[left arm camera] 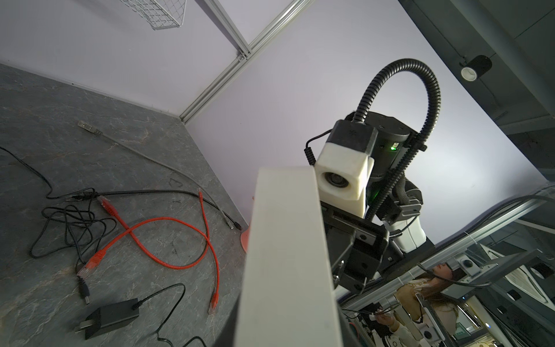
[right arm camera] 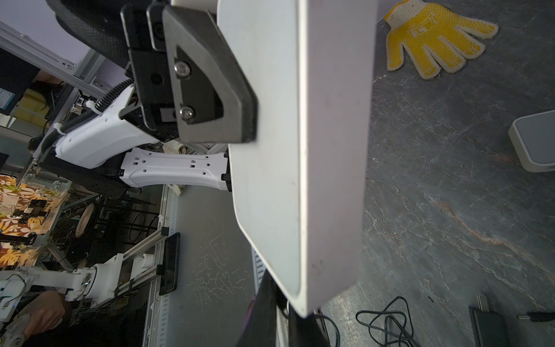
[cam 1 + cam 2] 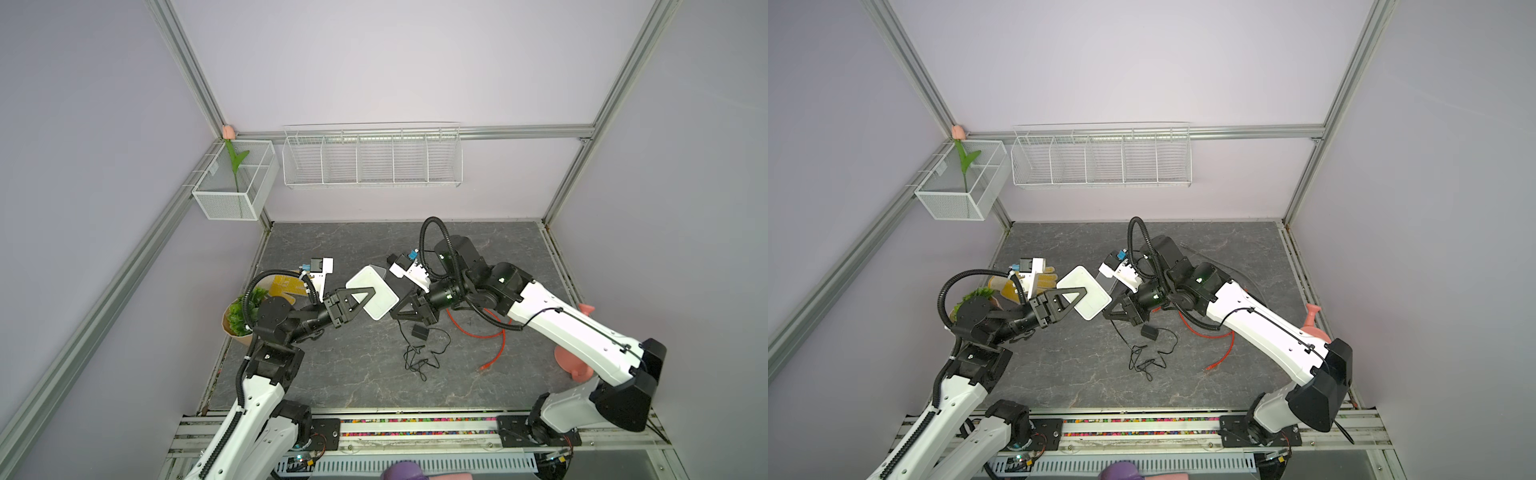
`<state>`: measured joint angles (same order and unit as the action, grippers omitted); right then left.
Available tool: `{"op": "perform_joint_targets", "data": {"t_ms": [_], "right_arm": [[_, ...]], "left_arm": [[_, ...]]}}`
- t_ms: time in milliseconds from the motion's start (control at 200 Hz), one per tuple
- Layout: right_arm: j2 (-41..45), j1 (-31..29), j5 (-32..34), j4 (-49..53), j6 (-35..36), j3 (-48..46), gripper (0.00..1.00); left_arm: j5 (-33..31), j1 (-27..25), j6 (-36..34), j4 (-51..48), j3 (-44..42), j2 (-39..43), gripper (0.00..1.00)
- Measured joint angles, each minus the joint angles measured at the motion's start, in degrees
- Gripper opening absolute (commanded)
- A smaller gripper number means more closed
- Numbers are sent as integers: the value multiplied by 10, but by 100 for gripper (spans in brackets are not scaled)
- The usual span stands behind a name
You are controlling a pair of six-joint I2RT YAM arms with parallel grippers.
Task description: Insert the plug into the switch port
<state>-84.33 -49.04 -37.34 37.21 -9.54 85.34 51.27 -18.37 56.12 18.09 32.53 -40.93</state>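
White plastic stands in the middle of both wrist views: the switch, a flat, plain-faced box with rounded corners, keeps its port side out of sight. It hangs above the table just beside the black adapter, clamped across its flat faces by the left gripper. Between it and the adapter, the right gripper has its jaws closed. Whether they pinch anything is too dark and small to tell. Near the adapter lies a red cable.
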Motion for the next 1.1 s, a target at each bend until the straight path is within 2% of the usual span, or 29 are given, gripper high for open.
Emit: {"op": "perform_joint_targets", "data": {"t_ms": [1030, 1105], "right_arm": [[-7, 2, -8, 32, 21, 11, 6], [-7, 1, -4, 34, 23, 11, 13]], "left_arm": [[-40, -27, -12, -21, -18, 34, 0], [-42, -28, -29, -46, -9, 33, 0]]}}
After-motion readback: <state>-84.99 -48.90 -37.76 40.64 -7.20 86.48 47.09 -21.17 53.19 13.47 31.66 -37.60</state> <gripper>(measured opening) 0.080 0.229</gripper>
